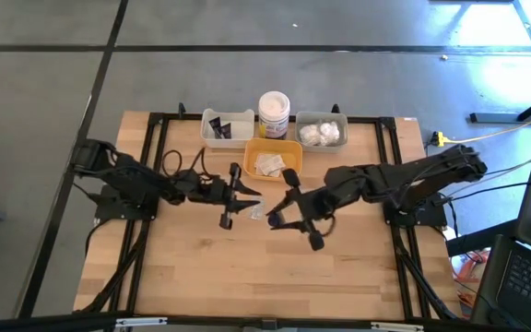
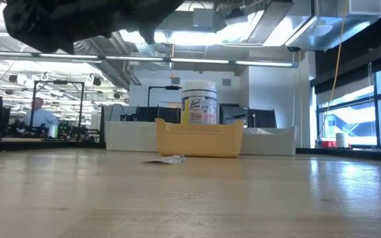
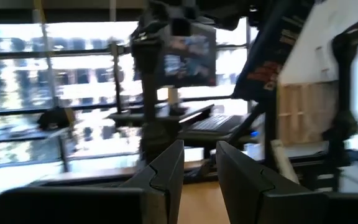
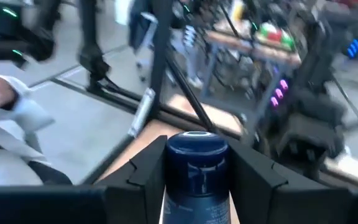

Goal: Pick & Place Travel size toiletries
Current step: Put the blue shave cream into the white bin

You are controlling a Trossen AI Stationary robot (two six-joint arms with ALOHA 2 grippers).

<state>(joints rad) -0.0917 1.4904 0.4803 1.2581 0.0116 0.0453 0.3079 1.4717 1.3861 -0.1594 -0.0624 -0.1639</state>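
tube (image 4: 196, 177) upright lengthwise between right gripper (image 4: 197, 186) jaws.

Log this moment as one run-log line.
left gripper: mid-table, empty, open | right gripper: mid-table, holds dark tube | yellow tray: sachets inside | sachet: on table

1. We see a pale wooden table (image 1: 247, 267) with a black frame.
2. The middle tray (image 1: 274, 162) is yellow; the trays beside it are white (image 1: 228, 128) and grey (image 1: 322, 133).
3. The jar (image 2: 199, 102) is white with a yellow label.
4. The tube (image 4: 197, 175) between the right gripper's (image 4: 197, 168) dark fingers is dark blue.
5. Both arms are black.
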